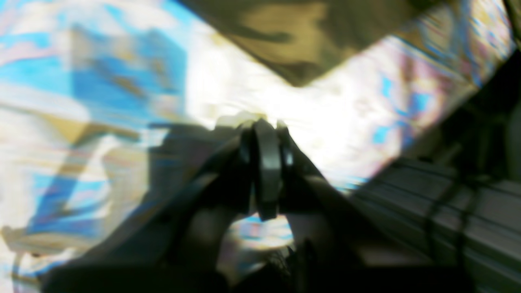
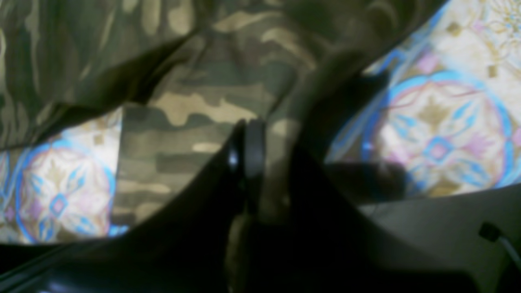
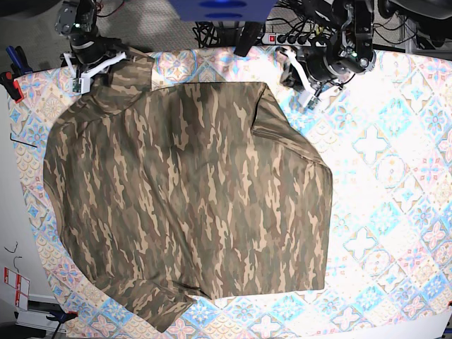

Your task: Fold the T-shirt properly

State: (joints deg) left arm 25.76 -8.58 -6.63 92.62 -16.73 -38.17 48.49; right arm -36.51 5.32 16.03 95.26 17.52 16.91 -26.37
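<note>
The camouflage T-shirt (image 3: pixel 191 191) lies spread over most of the table, with one part folded over on its right side. My right gripper (image 3: pixel 116 62) is at the shirt's far left corner. In the right wrist view the gripper (image 2: pixel 260 134) is shut on a fold of the T-shirt (image 2: pixel 195 110). My left gripper (image 3: pixel 305 94) is over the tablecloth, just right of the shirt's far right corner and apart from it. In the blurred left wrist view the gripper (image 1: pixel 264 124) is shut and empty, and a corner of the shirt (image 1: pixel 293 36) lies ahead of it.
The pastel tile-patterned tablecloth (image 3: pixel 395 176) covers the table, bare on the right side. Cables and a power strip (image 3: pixel 282 35) lie beyond the far edge. The table's edge (image 2: pixel 439 219) shows just behind my right gripper.
</note>
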